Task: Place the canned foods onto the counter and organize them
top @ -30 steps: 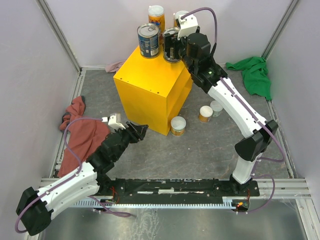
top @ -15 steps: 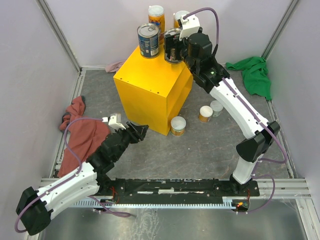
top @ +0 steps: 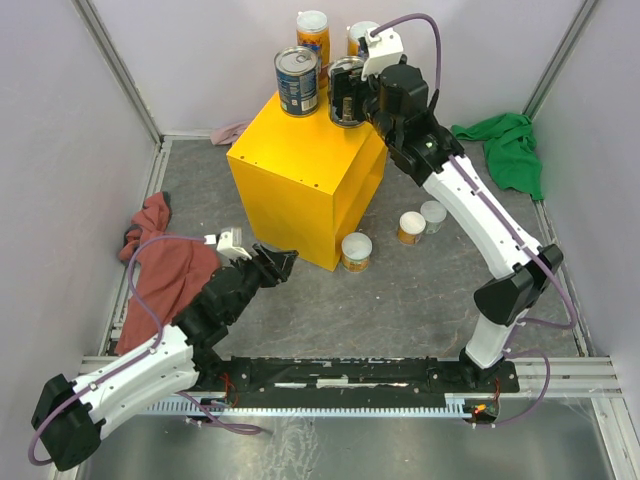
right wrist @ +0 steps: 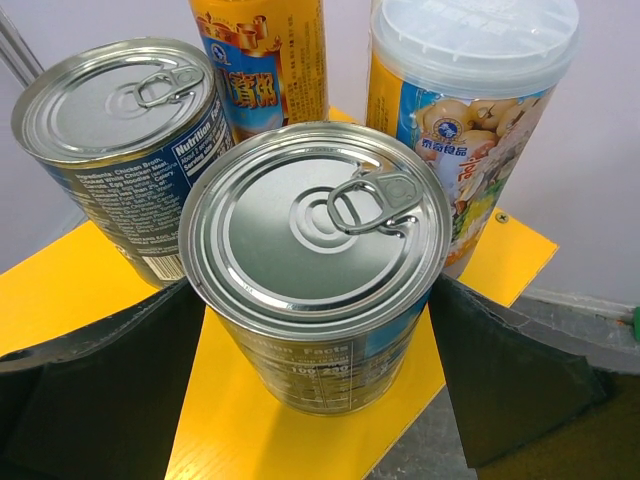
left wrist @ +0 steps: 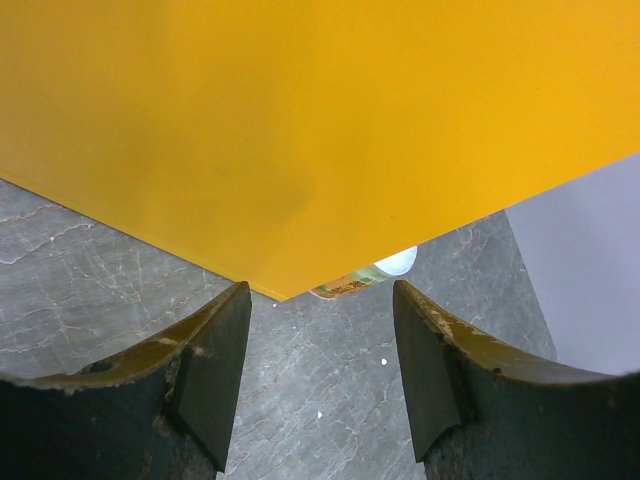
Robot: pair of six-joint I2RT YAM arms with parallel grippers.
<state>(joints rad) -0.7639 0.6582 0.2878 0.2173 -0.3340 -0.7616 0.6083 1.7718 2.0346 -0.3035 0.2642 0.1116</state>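
The yellow counter (top: 300, 180) carries two tall orange cans (top: 313, 35) (top: 358, 35) and two blue cans. One blue can (top: 297, 80) stands free. The other blue can (top: 345, 92) (right wrist: 315, 230) stands upright on the counter top (right wrist: 90, 280), with my right gripper (top: 348, 102) (right wrist: 315, 400) open around it; a gap shows at each finger. Three short white-lidded cans (top: 356, 251) (top: 411, 227) (top: 433, 215) stand on the floor. My left gripper (top: 280, 265) (left wrist: 322, 370) hovers low by the counter's near corner (left wrist: 300, 130), open and holding nothing, facing one short can (left wrist: 365, 278).
A red cloth (top: 165, 260) lies on the floor at the left and a green cloth (top: 505, 145) at the back right. A pale cloth (top: 228, 133) peeks out behind the counter. Grey walls close in on three sides.
My right gripper has opened, letting go of the blue can on the counter, and its wrist has shifted slightly back. The left arm has not moved.
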